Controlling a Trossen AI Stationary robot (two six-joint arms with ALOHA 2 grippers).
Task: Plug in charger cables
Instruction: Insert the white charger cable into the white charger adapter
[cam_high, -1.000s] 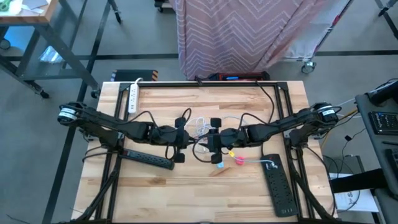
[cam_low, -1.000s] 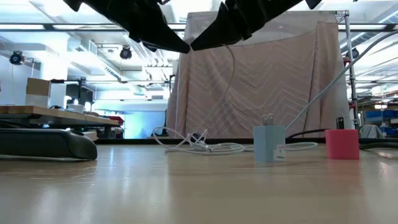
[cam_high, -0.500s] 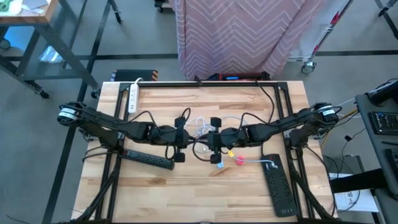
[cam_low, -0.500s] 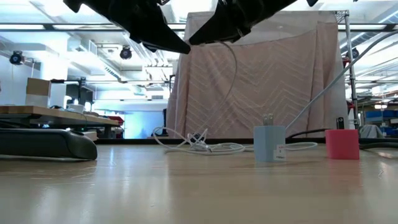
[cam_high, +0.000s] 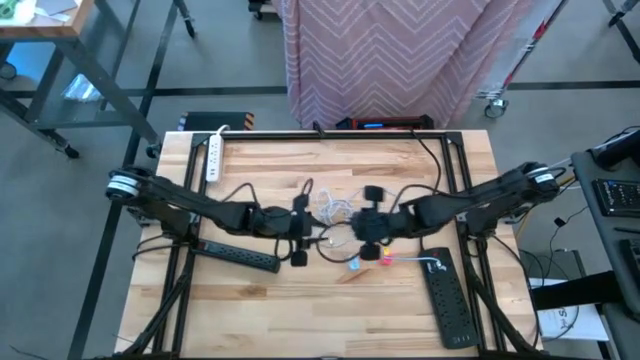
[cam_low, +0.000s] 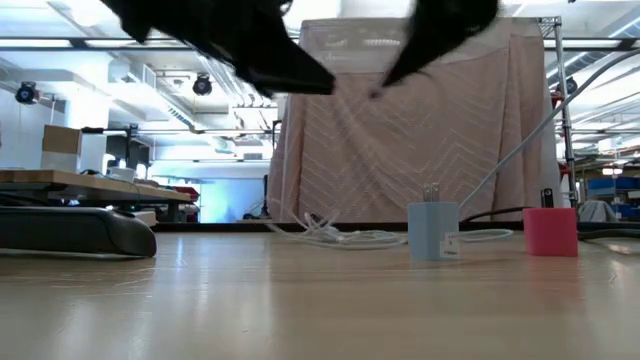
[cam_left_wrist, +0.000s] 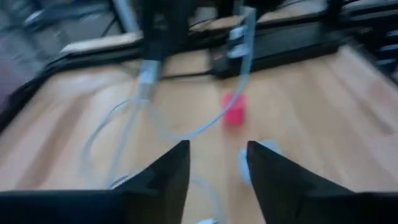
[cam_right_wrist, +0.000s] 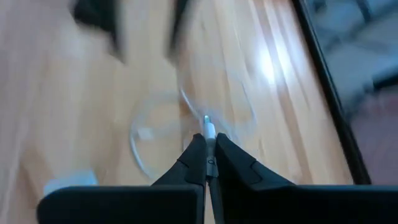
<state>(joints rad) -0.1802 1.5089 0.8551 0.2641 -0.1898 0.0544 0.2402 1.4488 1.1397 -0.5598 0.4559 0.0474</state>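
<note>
The charger cables are thin white cords lying in a loose tangle (cam_high: 335, 208) at the table's middle (cam_low: 335, 236). A light blue plug block (cam_low: 432, 232) stands upright on the table (cam_high: 354, 265), with a red-pink block (cam_low: 550, 232) beside it (cam_high: 385, 258). My right gripper (cam_high: 352, 230) hovers above them, shut on one white cord's end (cam_right_wrist: 209, 127). My left gripper (cam_high: 318, 238) faces it from the left, open and off the table (cam_left_wrist: 217, 152). The red-pink block (cam_left_wrist: 234, 111) shows ahead of its fingers. My right gripper pinches a thin white cord between its two fingertips (cam_right_wrist: 198, 155), just behind the small end connector (cam_right_wrist: 209, 132). The connector sticks out past the fingertips, in line with them. It is held clear of the table. The rest of the cord curves away in loose loops over the table.
A black power strip (cam_high: 240, 255) lies under the left arm (cam_low: 70, 230). Another black one (cam_high: 445, 295) lies near the right front. A white strip (cam_high: 213, 155) lies at the far left. A black cord (cam_high: 430, 150) runs in from the far edge.
Both grippers have gone toward the table's right edge, the right one farther, carrying the cord end with it. The white tangle on the table has been drawn a little to the right, and its left loop has flattened.
</note>
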